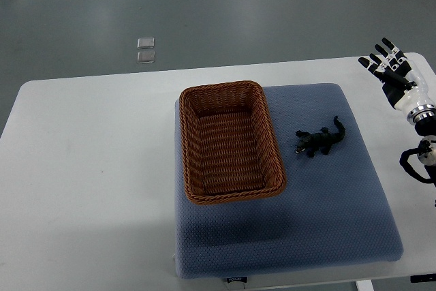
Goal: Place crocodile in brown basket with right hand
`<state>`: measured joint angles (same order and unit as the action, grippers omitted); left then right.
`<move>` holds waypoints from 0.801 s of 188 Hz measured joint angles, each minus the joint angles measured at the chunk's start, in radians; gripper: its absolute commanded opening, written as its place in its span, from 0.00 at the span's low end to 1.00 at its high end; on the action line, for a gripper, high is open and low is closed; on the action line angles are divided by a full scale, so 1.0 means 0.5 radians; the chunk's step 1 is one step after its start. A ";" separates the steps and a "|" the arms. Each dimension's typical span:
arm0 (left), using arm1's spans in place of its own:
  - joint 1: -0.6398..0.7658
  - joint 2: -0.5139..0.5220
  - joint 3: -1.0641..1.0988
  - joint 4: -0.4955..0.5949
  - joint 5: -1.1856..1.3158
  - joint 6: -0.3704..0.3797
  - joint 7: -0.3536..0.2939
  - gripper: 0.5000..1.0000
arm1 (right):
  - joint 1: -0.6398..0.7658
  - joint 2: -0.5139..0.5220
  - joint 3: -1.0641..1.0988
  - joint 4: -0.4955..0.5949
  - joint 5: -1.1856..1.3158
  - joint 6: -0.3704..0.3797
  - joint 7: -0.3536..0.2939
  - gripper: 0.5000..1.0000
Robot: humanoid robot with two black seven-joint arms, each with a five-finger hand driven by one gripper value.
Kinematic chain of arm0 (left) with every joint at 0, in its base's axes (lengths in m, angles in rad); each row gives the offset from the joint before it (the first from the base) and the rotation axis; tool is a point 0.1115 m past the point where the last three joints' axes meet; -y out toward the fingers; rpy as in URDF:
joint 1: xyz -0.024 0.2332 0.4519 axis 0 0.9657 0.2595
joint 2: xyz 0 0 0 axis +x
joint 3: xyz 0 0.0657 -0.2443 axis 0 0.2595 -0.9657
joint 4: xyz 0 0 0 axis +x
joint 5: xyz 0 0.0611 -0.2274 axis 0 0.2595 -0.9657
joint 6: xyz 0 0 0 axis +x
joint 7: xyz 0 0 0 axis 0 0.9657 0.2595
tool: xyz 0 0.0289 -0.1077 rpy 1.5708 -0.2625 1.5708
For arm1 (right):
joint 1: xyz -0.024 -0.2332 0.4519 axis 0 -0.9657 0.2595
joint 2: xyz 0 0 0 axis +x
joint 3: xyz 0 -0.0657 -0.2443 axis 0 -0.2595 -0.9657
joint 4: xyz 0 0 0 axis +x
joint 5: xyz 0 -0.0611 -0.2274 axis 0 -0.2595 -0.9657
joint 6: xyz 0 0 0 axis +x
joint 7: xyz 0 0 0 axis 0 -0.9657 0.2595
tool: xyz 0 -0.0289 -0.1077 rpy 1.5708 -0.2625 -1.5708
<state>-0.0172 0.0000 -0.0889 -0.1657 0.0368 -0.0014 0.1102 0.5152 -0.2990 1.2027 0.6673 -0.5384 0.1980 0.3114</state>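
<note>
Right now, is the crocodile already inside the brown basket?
No, the crocodile lies on the blue mat, to the right of the brown basket and apart from it.

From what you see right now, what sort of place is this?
Probably a robot test lab, not a home: a bare grey floor, a plain white table with a blue pad holding a brown basket and a toy crocodile, and the robot's right hand at the table's right edge.

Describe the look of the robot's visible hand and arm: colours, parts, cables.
The right hand is black, with white patches on its fingers. Behind it come a white cuff and a dark wrist joint. A black cable loops beside the forearm. The left arm is not in view.
</note>
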 measured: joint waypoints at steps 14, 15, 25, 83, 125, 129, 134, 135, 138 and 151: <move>0.000 0.000 0.000 0.000 0.000 0.000 0.000 1.00 | -0.001 -0.002 0.000 0.000 0.000 0.002 -0.002 0.89; 0.000 0.000 0.000 0.000 0.000 0.000 0.000 1.00 | -0.001 -0.002 0.000 0.000 0.000 0.002 -0.003 0.89; 0.000 0.000 0.000 0.000 0.000 0.000 0.000 1.00 | -0.004 -0.003 0.000 -0.002 0.000 0.004 -0.007 0.90; 0.000 0.000 0.000 0.000 0.000 0.000 0.000 1.00 | -0.005 -0.010 -0.001 -0.003 0.000 0.005 -0.015 0.89; 0.000 0.000 0.000 0.000 0.000 0.000 0.000 1.00 | -0.004 -0.020 -0.010 0.027 0.000 0.006 -0.001 0.89; 0.000 0.000 0.000 0.000 0.000 0.000 0.000 1.00 | -0.003 -0.024 -0.013 0.027 0.000 0.011 -0.001 0.89; 0.000 0.000 0.000 0.000 0.000 0.000 0.000 1.00 | -0.003 -0.030 -0.018 0.027 -0.002 0.026 -0.001 0.89; 0.000 0.000 0.000 0.000 0.000 0.000 0.000 1.00 | -0.003 -0.031 -0.019 0.027 -0.002 0.030 -0.001 0.89; 0.000 0.000 0.000 0.000 0.000 0.000 0.000 1.00 | -0.003 -0.035 -0.021 0.027 -0.003 0.042 -0.002 0.89; 0.000 0.000 0.000 0.000 0.000 0.000 0.000 1.00 | -0.003 -0.067 -0.027 0.027 -0.008 0.127 -0.009 0.89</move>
<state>-0.0172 0.0000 -0.0889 -0.1657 0.0368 -0.0015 0.1102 0.5137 -0.3324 1.1893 0.6811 -0.5423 0.2617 0.3068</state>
